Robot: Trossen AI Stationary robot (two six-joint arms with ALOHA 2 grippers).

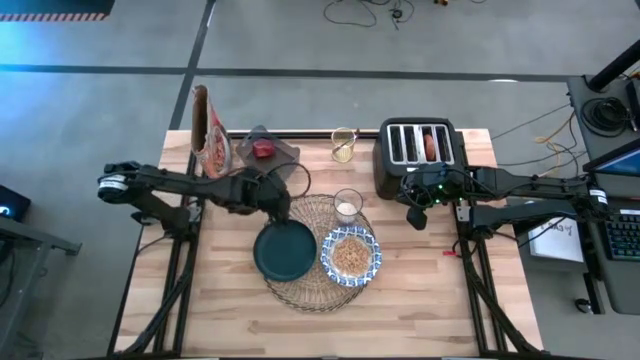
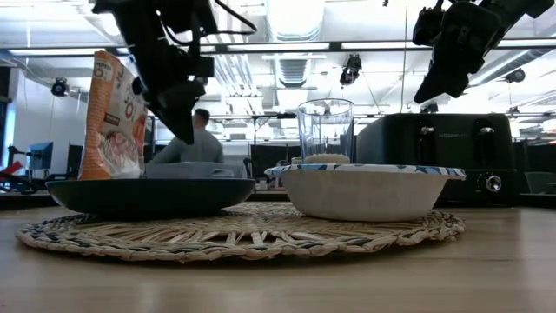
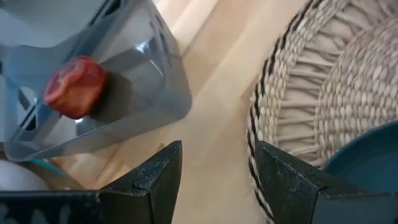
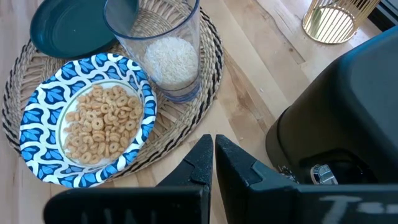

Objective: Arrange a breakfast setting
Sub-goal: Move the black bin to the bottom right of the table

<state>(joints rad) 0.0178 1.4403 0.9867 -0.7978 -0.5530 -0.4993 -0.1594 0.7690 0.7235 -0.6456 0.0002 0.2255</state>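
The left gripper (image 1: 280,207) is being held open and empty, its two dark textured fingers (image 3: 149,180) parted above bare wood at the edge of the round woven straw placemat (image 1: 315,250), just beside the dark teal plate (image 1: 284,251). Behind it, a grey plastic container (image 3: 124,81) with a red lump (image 3: 74,86) inside is being shown, and a printed cereal bag (image 1: 212,130) is standing upright — its lettering cannot be read. The right gripper (image 1: 415,215) is being kept closed on nothing, raised in front of the black four-slot toaster (image 1: 420,150), whose front marking is too small to read. On the placemat, the blue-and-white patterned bowl (image 4: 87,118) is being seen filled with ring cereal, next to the small clear glass (image 4: 158,50) — white at its bottom. A gold wire holder (image 1: 343,143) is standing on the light wooden table (image 1: 420,300).
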